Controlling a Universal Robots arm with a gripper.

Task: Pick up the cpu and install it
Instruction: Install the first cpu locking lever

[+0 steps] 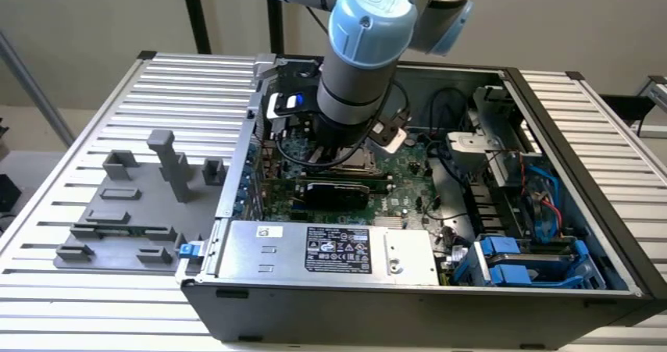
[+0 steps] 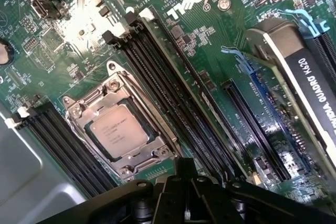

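Cpu point(image 2: 116, 130) sits in the metal-framed socket point(image 2: 157, 148) on the green DELL motherboard point(image 2: 210, 40); gripper point(image 2: 181, 190) clenched, empty, just above. Graphics card point(image 2: 315, 85) reads "QUADRO K620".

The arm point(image 1: 360, 63) is a grey metal tube with pale blue joint caps, one cap marked with a logo. Black cables hang beside its wrist. The gripper point(image 2: 184, 195) is matte black.

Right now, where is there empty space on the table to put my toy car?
The ribbed metal table is bare behind the grey plastic tray, left of the open black computer case in the exterior view, and along the case's right. Inside the case it is crowded: green motherboard, cables, robot arm.
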